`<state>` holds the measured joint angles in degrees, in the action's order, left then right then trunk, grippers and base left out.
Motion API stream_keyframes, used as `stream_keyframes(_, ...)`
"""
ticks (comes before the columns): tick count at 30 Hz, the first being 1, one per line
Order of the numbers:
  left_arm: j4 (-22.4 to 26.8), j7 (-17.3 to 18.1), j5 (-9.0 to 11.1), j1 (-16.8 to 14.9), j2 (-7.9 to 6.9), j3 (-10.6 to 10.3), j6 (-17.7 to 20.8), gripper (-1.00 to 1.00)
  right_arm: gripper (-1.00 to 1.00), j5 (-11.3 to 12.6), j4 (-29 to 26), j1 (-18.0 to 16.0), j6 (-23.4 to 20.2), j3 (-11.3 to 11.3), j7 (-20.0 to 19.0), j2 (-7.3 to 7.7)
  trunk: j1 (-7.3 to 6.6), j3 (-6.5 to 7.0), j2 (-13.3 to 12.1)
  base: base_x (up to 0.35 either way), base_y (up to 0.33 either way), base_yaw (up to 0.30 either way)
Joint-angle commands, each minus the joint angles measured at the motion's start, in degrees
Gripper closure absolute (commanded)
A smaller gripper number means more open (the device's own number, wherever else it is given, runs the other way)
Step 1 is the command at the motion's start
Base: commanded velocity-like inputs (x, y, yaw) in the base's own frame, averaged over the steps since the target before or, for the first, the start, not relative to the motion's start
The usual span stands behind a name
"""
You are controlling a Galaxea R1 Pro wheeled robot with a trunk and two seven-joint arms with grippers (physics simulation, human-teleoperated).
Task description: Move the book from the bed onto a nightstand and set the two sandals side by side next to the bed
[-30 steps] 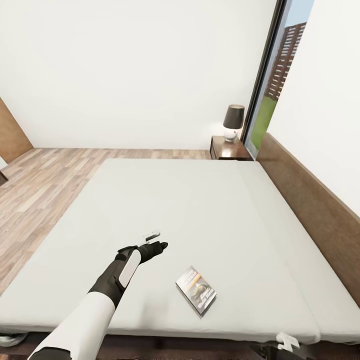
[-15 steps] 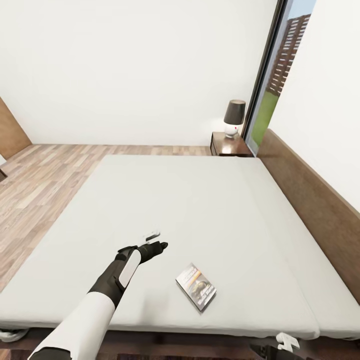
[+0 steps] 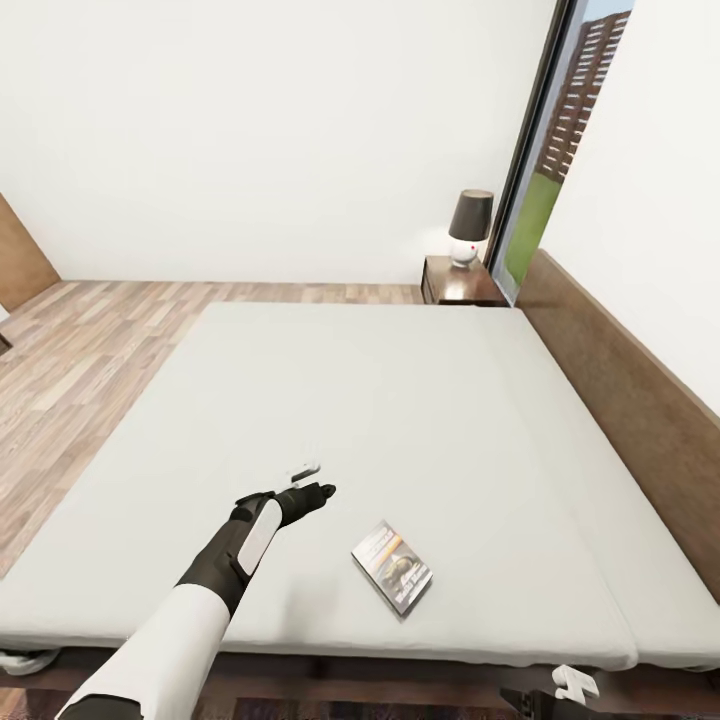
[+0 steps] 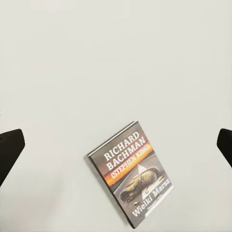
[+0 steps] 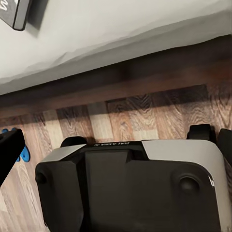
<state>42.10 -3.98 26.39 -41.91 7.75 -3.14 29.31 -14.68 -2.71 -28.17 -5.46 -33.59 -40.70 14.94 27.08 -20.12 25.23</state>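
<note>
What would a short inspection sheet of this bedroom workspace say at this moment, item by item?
Surface: plain light grey mattress on the dark brown wooden bed frame.
Job's things: thin dark paperback book lies flat near the mattress's front edge; a bit of bright blue sandal on the wood-plank floor; dark brown nightstand at the far corner.
Clutter: dark-shaded lamp on that nightstand.
Grippers: left gripper above the mattress, open, beside the book and apart from it; right gripper: cannot tell.
Cables: nothing seen.
Surroundings: white walls, tall dark-framed window.
</note>
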Motion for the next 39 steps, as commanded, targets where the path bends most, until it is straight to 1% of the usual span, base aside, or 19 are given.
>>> stream_keyframes(1, 0.09, -0.42, 0.59, -0.02, 0.0, -0.12, 0.22, -1.0, -1.0, -0.35, -0.11, -0.02, -0.52, -0.51, -0.26, 0.0, 0.02, -0.18, 0.1, 0.0, 0.0, 0.0)
stream_keyframes(39, 0.09, -0.42, 0.59, -0.01, 0.01, -0.12, 0.24, -1.0, -1.0, -0.35, -0.11, 0.02, -0.52, -0.5, -0.26, 0.0, 0.02, -3.63, 0.1, 0.0, 0.0, 0.0)
